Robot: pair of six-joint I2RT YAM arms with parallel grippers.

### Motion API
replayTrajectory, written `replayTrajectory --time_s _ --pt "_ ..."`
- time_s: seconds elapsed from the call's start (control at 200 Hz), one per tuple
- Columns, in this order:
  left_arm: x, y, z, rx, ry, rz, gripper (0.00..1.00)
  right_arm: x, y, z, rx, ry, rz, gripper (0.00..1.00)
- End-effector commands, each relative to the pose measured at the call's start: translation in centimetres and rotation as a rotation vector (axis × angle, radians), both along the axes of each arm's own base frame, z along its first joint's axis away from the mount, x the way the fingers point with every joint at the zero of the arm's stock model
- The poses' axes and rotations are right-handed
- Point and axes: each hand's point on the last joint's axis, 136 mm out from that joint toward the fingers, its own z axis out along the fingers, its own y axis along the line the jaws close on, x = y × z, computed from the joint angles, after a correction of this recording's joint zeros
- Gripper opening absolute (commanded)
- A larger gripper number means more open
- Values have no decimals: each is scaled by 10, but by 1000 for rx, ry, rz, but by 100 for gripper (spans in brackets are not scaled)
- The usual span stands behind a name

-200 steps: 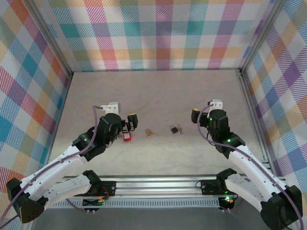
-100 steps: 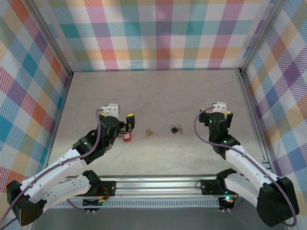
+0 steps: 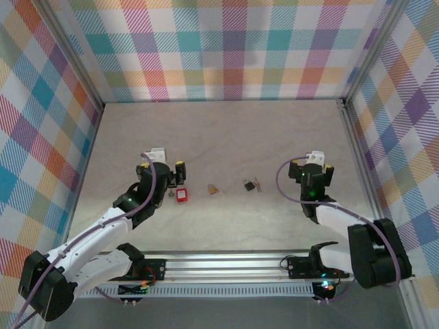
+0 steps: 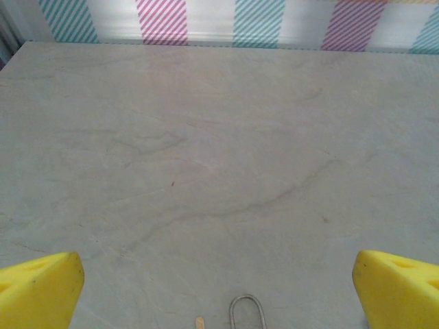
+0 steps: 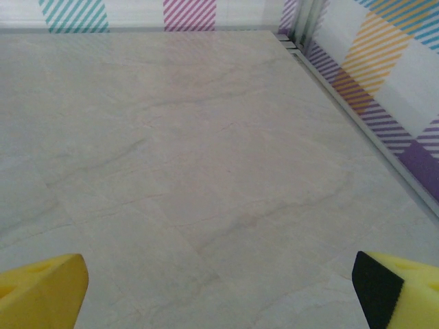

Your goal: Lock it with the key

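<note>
A red padlock point(image 3: 182, 195) lies flat on the table just right of my left gripper point(image 3: 166, 170). Its steel shackle point(image 4: 247, 312) pokes in at the bottom edge of the left wrist view, between the wide-apart yellow fingertips point(image 4: 40, 288). My left gripper point(image 4: 219, 291) is open and holds nothing. A small brass padlock point(image 3: 213, 188) and a black padlock with keys point(image 3: 251, 185) lie further right, mid-table. My right gripper point(image 3: 311, 167) hangs right of them, open over bare table point(image 5: 219, 178), its yellow fingertips point(image 5: 41, 288) spread wide.
The patterned side wall and its metal rail point(image 5: 357, 116) run close on the right of my right gripper. The marbled table point(image 3: 219, 130) stretches to the far checked wall point(image 3: 219, 48).
Both arms have drawn back and lowered. The left gripper has slid left, off the red padlock. The right gripper has shifted right and turned toward the far wall.
</note>
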Motion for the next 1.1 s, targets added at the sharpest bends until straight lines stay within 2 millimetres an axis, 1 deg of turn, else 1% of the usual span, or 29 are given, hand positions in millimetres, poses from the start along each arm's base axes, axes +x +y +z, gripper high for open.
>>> replayTrajectory --time_s 0.0,0.055,0.15,0.31,0.355,0.37,0.42,0.48,0.525,0.635,0.67,0.695,0.72,0.77,0.815,0.885,1.03,1.095 --pt "9 8 -1 -23 -29 29 100 18 6 17 -8 -104 42 99" --pt "11 13 -3 -28 -27 45 100 20 11 14 4 -95 73 99" --pt "14 21 -5 -39 -29 67 100 26 14 18 -7 -129 89 99" --pt "17 30 -8 -33 -35 84 100 32 19 8 -39 -156 129 99" --pt "18 33 -9 -36 -37 91 100 34 20 12 -45 -189 129 99" --pt "18 34 -9 -37 -37 93 100 34 20 10 -45 -174 133 99" --pt "20 37 -12 -33 -35 93 100 35 20 4 -23 -132 143 99" --pt "22 39 -16 -31 -32 93 100 40 20 5 -23 -130 145 99" --pt "24 41 -20 -25 -25 91 100 43 18 2 -8 -105 147 99" --pt "29 50 -27 -22 -6 112 100 49 14 -6 75 -53 179 99" --pt "31 52 -28 -22 -7 120 100 49 11 -11 122 -42 200 99" --pt "32 54 -29 -25 -6 123 100 47 11 -20 158 -29 223 99" --pt "34 55 -30 -28 -6 122 100 50 9 -14 140 -101 227 99" --pt "38 58 -33 -28 -5 123 100 45 12 -19 157 -43 234 99" --pt "42 62 -34 -29 -12 136 100 49 12 -16 143 -77 242 99" --pt "49 65 -42 -16 -10 123 100 47 12 -17 150 -63 236 99" --pt "63 84 -54 -31 5 160 100 48 10 -18 150 -64 227 99" --pt "67 90 -66 -15 33 154 100 47 11 -18 151 -62 227 99"
